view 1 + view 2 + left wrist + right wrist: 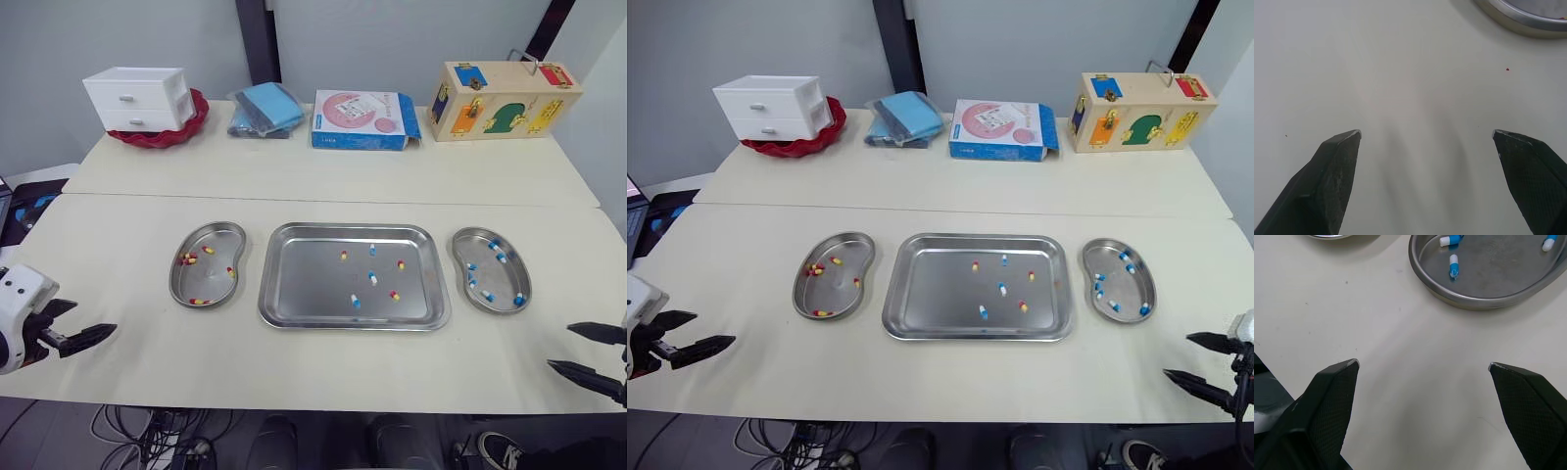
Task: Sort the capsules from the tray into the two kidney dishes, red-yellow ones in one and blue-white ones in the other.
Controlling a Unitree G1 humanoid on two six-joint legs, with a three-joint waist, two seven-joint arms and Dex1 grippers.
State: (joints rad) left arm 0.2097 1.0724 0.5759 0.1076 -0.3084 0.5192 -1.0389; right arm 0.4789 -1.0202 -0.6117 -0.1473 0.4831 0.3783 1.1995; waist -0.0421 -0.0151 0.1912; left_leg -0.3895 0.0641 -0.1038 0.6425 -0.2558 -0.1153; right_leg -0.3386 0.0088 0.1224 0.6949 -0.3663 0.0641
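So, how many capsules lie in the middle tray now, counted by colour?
Red-yellow capsules: 3
Blue-white capsules: 3
Total in the tray: 6

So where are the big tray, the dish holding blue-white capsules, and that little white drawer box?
Tray [304, 279]: left eye view, on a bare patch of its floor.
Dish with blue-white capsules [498, 277]: left eye view, on its bare floor.
White drawer box [142, 106]: left eye view, on its front.
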